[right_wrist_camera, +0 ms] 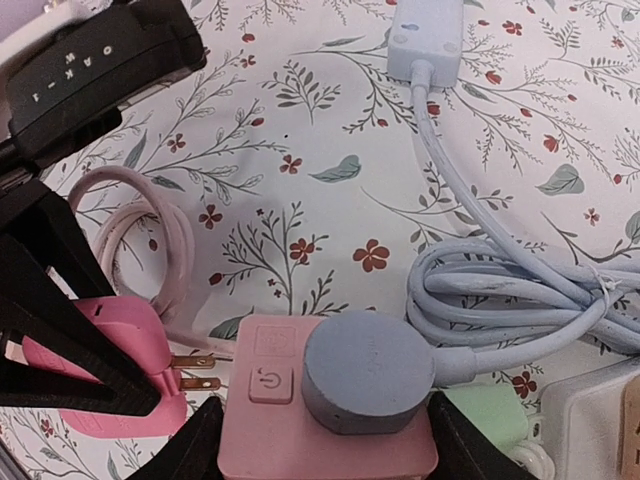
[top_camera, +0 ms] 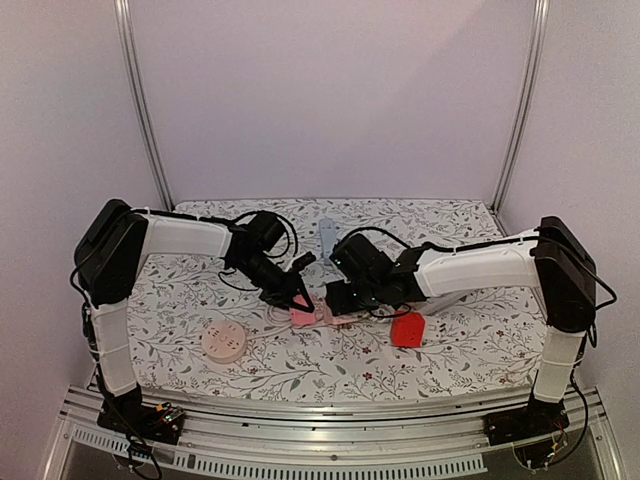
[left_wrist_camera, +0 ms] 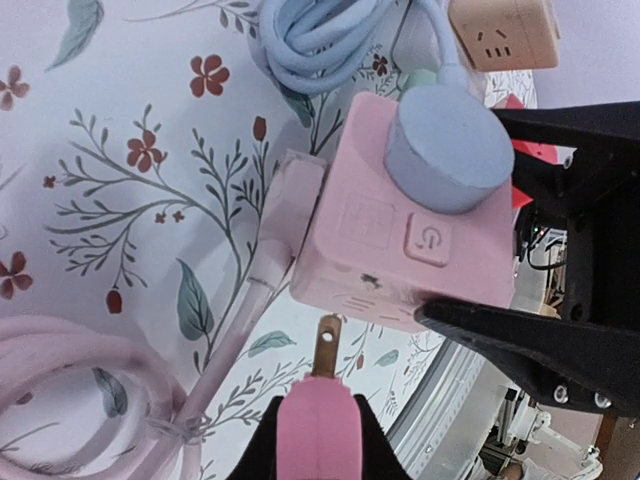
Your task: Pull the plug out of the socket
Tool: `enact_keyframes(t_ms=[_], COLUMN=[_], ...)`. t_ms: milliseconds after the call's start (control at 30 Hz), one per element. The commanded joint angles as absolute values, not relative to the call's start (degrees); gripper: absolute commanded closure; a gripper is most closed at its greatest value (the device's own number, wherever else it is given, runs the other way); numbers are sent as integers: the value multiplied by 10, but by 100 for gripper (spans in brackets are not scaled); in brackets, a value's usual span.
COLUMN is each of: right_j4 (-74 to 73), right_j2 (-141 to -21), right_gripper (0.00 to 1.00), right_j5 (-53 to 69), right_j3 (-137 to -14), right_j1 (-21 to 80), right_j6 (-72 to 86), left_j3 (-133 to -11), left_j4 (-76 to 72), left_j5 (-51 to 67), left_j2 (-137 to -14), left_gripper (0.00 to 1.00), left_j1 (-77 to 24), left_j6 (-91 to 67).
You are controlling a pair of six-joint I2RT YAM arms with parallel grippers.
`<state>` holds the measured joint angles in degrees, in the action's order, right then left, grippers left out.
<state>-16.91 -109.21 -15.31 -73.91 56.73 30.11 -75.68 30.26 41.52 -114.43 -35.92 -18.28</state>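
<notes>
One blue plug (right_wrist_camera: 368, 370) atop pink socket (right_wrist_camera: 330, 445); pink plug (left_wrist_camera: 315, 432), blue cable (right_wrist_camera: 520, 300) beside.

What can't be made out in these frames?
- Left wrist: the body of the pink plug runs off the bottom edge, and the left gripper covers its sides.
- Right wrist: the near side of the pink socket is cut off by the bottom edge. The blue plug hides its own prongs and outlet.
- Top external: plug and socket are too small and partly under both arms, so the gap between them is unreadable.
</notes>
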Motion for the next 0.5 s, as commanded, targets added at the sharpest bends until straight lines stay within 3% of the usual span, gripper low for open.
enact_keyframes(t_ms=[0,467], right_j4=[-172,-93], right_j2=[-1108,-1182], right_gripper=[69,66], right_j5=[-202,-172], right_j3=[-766,-849], right_j1=[555,492], right_j6=[311,296], left_j3=[-756,-751], left_j4=[295,285], left_j5=[413,410], left_j2=[-1127,-1110], left_gripper=[100,100], left_j1=[-356,-357], left_j6=[-182,-183])
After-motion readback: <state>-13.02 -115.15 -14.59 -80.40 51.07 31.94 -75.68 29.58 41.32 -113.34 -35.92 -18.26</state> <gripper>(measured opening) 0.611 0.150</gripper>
